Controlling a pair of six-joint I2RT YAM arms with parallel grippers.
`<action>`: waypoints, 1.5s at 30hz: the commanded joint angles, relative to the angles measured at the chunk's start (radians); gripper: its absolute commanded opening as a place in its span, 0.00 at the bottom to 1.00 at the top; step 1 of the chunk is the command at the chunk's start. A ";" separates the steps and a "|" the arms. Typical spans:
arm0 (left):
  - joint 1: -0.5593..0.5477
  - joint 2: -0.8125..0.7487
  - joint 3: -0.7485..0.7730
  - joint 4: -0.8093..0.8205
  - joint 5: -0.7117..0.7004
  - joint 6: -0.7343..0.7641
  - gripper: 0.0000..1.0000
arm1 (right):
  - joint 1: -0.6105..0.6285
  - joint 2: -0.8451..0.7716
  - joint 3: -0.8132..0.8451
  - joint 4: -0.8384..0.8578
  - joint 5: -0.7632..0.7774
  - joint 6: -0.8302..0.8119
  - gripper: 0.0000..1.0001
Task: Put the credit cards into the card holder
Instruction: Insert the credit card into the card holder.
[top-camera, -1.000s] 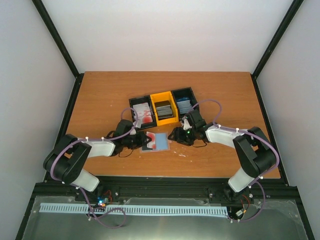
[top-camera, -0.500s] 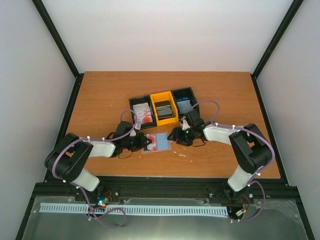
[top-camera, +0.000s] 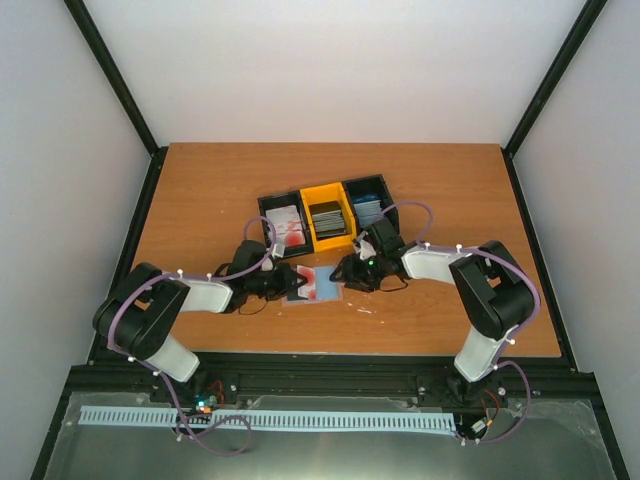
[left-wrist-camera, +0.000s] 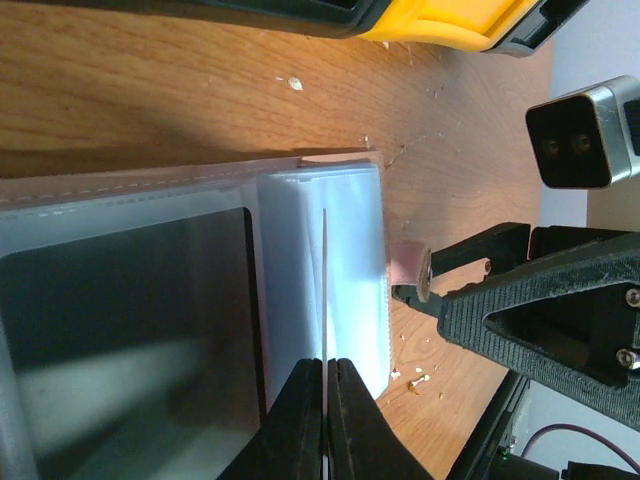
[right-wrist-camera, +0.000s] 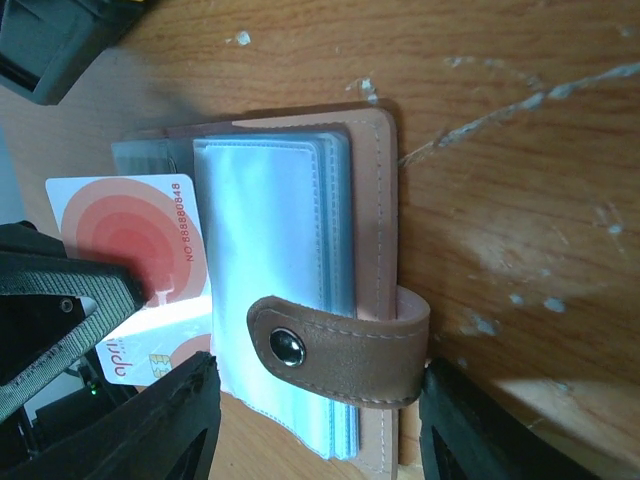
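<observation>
The card holder (top-camera: 322, 283) lies open on the table, its clear sleeves (right-wrist-camera: 270, 250) fanned and its brown snap strap (right-wrist-camera: 340, 345) folded over them. A dark card (left-wrist-camera: 130, 330) sits in one sleeve. My left gripper (left-wrist-camera: 325, 365) is shut on a white credit card with red blotches (right-wrist-camera: 130, 250), seen edge-on (left-wrist-camera: 325, 290) in the left wrist view, at the sleeves' opening. My right gripper (right-wrist-camera: 315, 400) is open. Its jaws straddle the holder's strap end, one finger (right-wrist-camera: 500, 430) touching the strap loop.
Behind the holder stands a row of bins: a black one (top-camera: 285, 222) with white-and-red cards, a yellow one (top-camera: 328, 217) with dark cards, a black one (top-camera: 368, 208) with blue cards. Small crumbs dot the wood by the holder.
My right gripper has moved left onto the holder's strap end and its jaws have narrowed. The left gripper has edged right with the card still in it.
</observation>
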 joint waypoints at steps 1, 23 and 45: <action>-0.010 0.019 0.028 0.043 -0.008 -0.022 0.01 | 0.013 0.027 0.008 0.004 -0.017 0.002 0.55; -0.014 0.011 0.050 -0.058 -0.019 -0.202 0.01 | 0.017 0.003 -0.023 0.026 0.002 0.033 0.55; -0.023 0.068 0.077 -0.046 0.103 0.023 0.01 | 0.017 -0.018 -0.027 0.029 -0.003 0.026 0.55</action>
